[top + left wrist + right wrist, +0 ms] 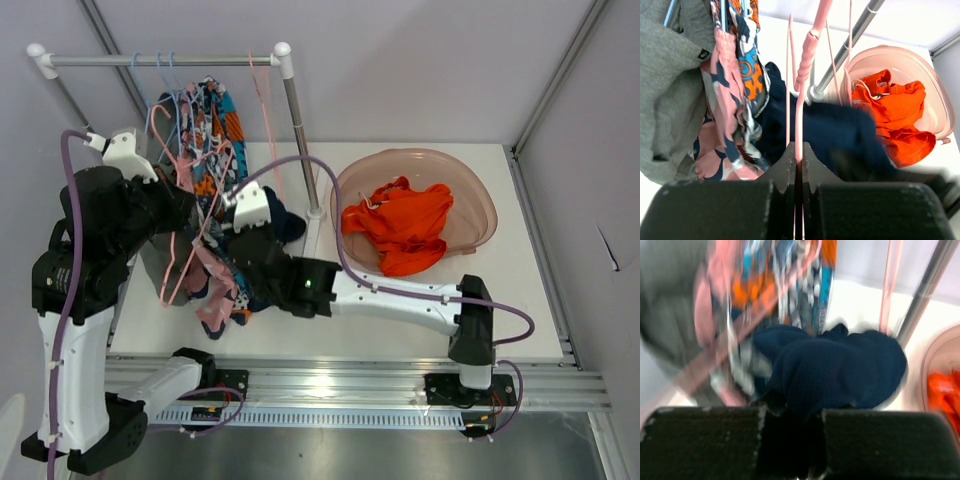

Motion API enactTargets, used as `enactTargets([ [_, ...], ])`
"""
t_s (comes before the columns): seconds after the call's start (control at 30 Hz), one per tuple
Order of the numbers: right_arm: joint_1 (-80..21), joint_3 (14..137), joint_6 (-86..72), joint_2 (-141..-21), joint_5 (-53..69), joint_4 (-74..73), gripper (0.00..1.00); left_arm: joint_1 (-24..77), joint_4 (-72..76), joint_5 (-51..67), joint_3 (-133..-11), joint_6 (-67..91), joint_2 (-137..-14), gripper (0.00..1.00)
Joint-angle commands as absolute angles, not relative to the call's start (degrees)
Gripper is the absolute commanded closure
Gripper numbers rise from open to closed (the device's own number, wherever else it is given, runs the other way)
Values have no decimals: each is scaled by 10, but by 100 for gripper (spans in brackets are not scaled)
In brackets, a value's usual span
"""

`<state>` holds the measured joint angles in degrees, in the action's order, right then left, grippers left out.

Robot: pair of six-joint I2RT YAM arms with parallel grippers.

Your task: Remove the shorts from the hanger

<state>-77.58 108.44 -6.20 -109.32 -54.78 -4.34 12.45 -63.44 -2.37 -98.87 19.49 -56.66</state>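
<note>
Top external shows both arms reaching into the clothes rack [285, 110] at the left of the white surface [400, 320]. My left end effector [190, 208] is buried among the patterned garments [205, 130] hanging from the rail. My right end effector [262, 235] sits just beside it, against the navy shorts [288, 226] low by the rack's upright. I cannot judge either grip from up here. Off to the right, a pink basin [470, 190] holds an orange garment [405, 228].

Left wrist gives me the answer for that side: the fingers [782, 170] are pinched together on the thin bar of a pink hanger [807, 55], which rises straight up from them. The navy shorts drape just right of that bar, and a grey garment [670, 80] fills the left edge.

Right wrist is blurred, but I can see its fingers [705, 440] clamped on a fold of the navy shorts. The shorts bunch directly ahead, in front of the patterned clothes and near the rack's pole.
</note>
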Motion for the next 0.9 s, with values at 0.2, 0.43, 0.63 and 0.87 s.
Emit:
enactTargets([
  [0.2, -913, 865, -111, -905, -696, -50, 100, 122, -587, -70, -1030, 188, -602, 100],
  [0.43, -810, 913, 75, -805, -672, 42, 100, 122, -558, -60, -961, 191, -576, 100],
  [0.63, -649, 1037, 164, -825, -550, 49, 100, 122, -561, -69, -940, 179, -563, 100],
  [0.87, -505, 1203, 178, -901, -475, 30, 100, 122, -556, -66, -923, 178, -556, 100],
])
